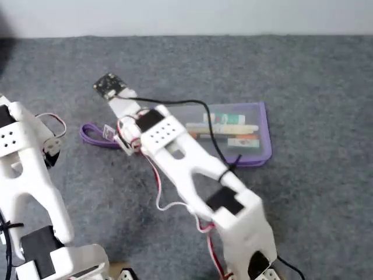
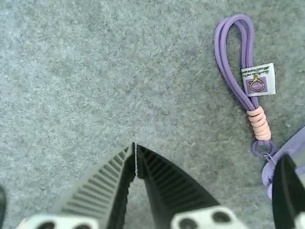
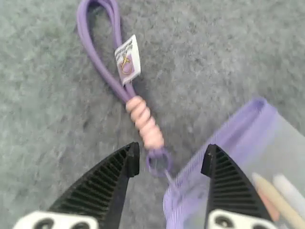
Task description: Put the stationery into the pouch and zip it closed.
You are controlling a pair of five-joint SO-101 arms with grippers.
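Right gripper (image 3: 170,151) sat spread wide astride the zip-pull ring (image 3: 158,162) of the purple pouch (image 3: 224,138), left gripper (image 2: 136,160) clamped together on nothing; an off-centre squeeze risked pinching fabric, missing the ring.

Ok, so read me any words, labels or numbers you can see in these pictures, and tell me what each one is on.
White tag on the purple wrist strap: lines of print and a ring emblem, too small to read.
Stationery inside the pouch: coloured markings, too blurred to read.
No text is legible anywhere.
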